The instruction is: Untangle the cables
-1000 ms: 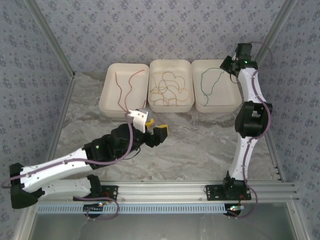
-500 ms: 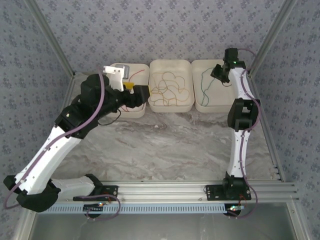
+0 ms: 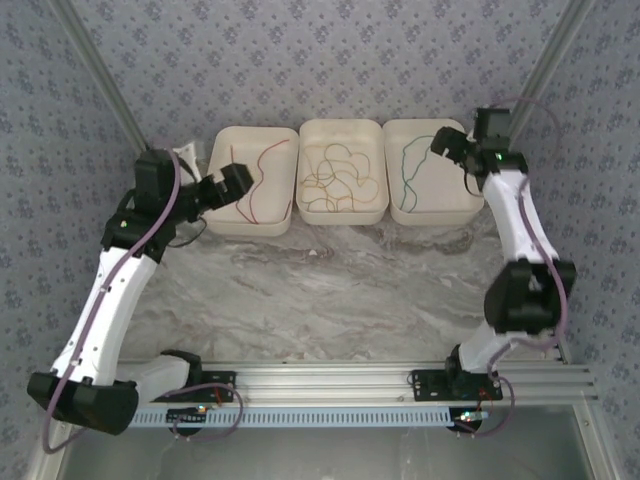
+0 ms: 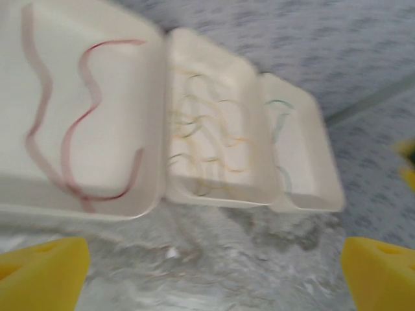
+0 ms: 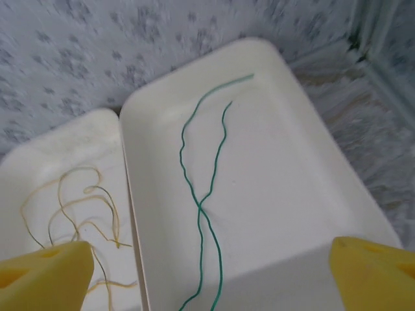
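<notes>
Three white trays (image 3: pixel 342 217) side by side, marbled tabletop (image 3: pixel 350 292), patterned walls (image 3: pixel 330 60)

No legible text or labels.

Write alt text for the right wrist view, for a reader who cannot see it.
Thin green cables lie crossed in a white tray, seen between the right pincer's yellow fingertips, which stand wide apart. A neighbouring tray on the left holds tangled yellow-orange cables.
</notes>
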You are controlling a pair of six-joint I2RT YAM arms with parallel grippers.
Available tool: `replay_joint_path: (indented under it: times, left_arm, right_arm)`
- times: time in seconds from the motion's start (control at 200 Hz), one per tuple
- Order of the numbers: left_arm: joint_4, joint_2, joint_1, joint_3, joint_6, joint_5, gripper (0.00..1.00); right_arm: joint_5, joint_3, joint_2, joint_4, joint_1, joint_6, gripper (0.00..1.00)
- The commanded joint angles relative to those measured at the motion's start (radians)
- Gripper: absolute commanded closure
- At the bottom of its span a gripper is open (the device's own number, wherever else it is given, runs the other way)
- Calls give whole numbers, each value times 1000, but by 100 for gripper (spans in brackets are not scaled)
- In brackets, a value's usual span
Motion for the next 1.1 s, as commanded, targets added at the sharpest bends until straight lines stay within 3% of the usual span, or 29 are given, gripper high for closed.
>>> replay_joint_path:
  times: [0.0,0.155,0.28,0.365,0.51,0.565,0.71,0.804,0.954,1.094]
  left_arm:
    - [18,-63,80,-121,-38,-6,1]
    - [-45,-117,92,-264,-43,-400,1]
    - [-7,-156,93,-430,-119,-732,1]
    - [246,-196,90,-590,145,-641,1]
    - [554,-236,78,-781,356,-631,1]
    - [727,-221,79,-858,398,-612,1]
    - [880,-140,81,-881,493,-653,1]
    - [1037,-32,84,-903,519,-676,1]
    - [1272,169,86,-918,542,-754,1]
    - [1379,274,93,-888,595,-720,1]
  right_arm:
    - [138,-260,-237,147,29,-3,1]
    - [457,-599,-603,235,196,-99,1]
    - [460,-779,-793,268,201,-85,1]
    - [331,-936,-863,374,169,-163,1]
    - [354,-1177,-865,595,193,-308,1]
    - [352,-1236,-837,665,185,-313,1]
    - [338,-1328,-702,901,159,-315,1]
    - [307,-1293,-564,967,130,-327,1]
    - [253,-1292,-383,1221,96,-362,1]
    - [195,-1241,-227,1340,82,-407,1]
